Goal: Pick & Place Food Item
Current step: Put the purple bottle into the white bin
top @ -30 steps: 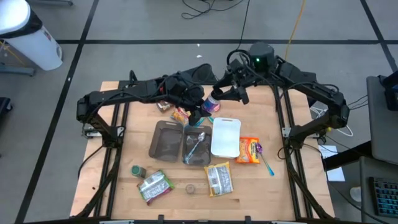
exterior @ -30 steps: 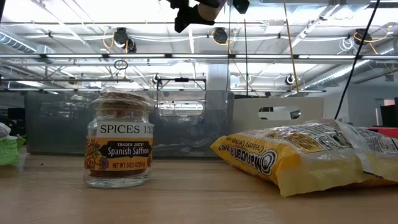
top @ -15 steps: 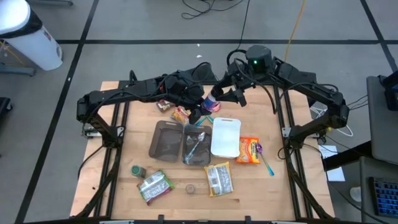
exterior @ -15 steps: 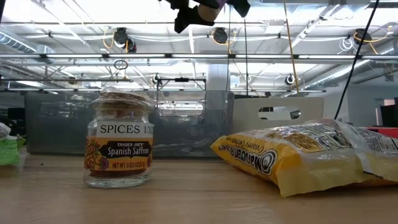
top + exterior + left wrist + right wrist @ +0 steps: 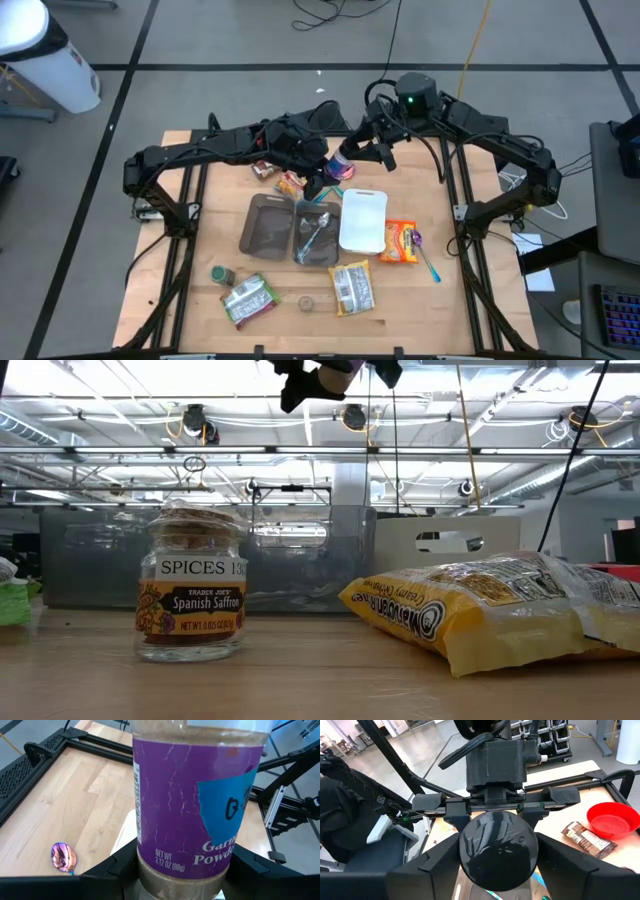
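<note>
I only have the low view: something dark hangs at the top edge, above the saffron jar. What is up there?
Observer: The left gripper holds a purple garlic powder jar up off the table.
Operator: And the right arm?
Observer: The right gripper is at the jar's black lid.
Operator: What is on the table near them?
Observer: A white tray lies there, beside two dark containers.

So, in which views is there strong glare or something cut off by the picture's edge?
Low view: bright ceiling lights glare above the saffron jar. Left wrist view: the purple garlic powder jar is so close that its top and label are cut off. Right wrist view: its dark lid shows soft reflections.
</note>
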